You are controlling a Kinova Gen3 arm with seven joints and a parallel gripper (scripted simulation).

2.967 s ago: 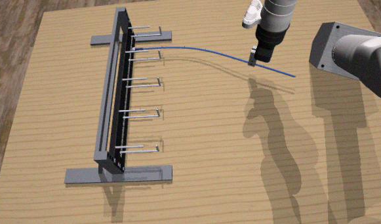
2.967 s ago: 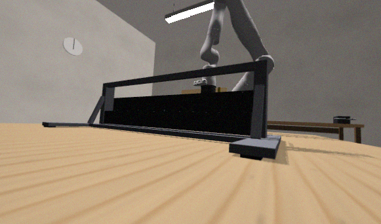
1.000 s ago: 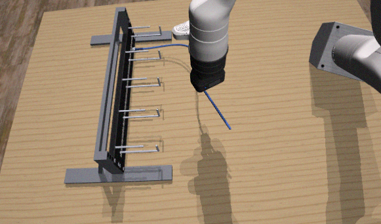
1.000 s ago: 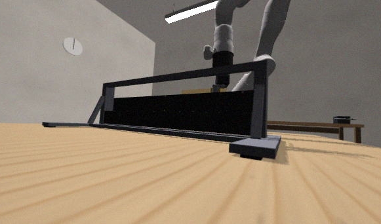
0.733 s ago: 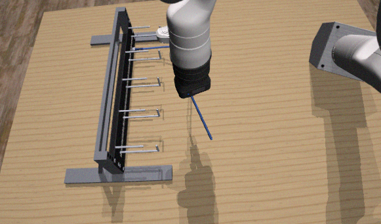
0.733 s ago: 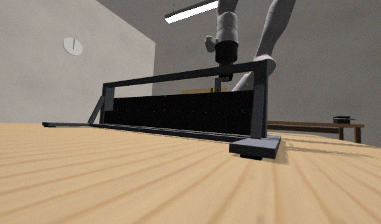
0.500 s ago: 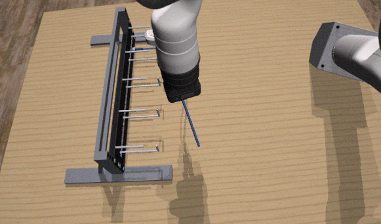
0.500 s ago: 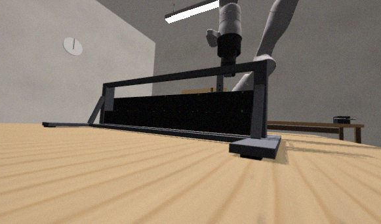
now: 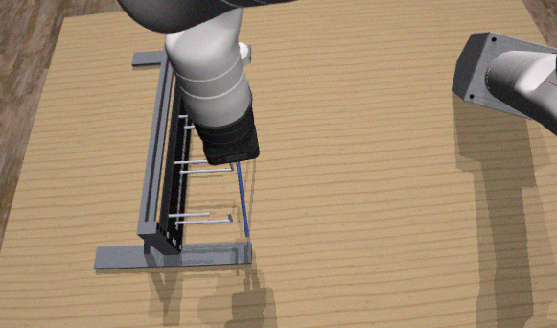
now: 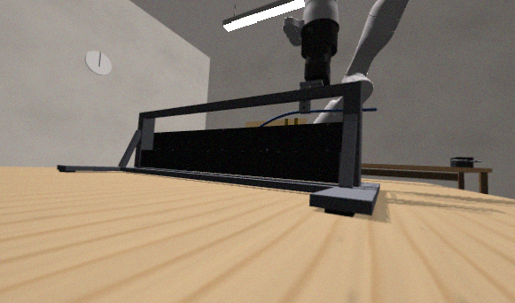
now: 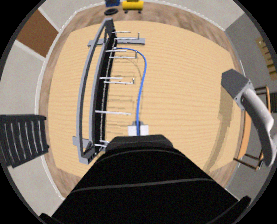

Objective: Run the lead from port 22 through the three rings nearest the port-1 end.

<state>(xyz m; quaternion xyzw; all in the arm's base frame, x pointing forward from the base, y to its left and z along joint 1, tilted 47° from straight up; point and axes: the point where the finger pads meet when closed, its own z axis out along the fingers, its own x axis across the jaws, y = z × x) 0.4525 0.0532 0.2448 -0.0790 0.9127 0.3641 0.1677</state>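
My gripper (image 10: 304,109) (image 11: 137,126) is shut on the blue lead (image 9: 243,199) (image 10: 369,109) (image 11: 142,82), above the table in front of the rack; the arm hides its fingers in the top view. In the wrist view the lead leaves the panel near the far end, bows outward and comes back to the fingers. Its free end sticks out past them toward the port-1 end. The ring nearest that end (image 9: 202,222), the second ring (image 9: 204,171) (image 11: 113,113) and the third ring (image 9: 189,127) (image 11: 118,82) show no lead inside. The lead is higher than the patch panel (image 10: 245,152).
The rack stands upright on two feet, the port-1 foot (image 9: 121,257) (image 10: 347,199) and one at the far end (image 9: 147,58). Its top bar (image 9: 156,144) (image 10: 236,103) runs behind the gripper's line. The arm's base (image 9: 475,67) (image 11: 235,82) is at the right.
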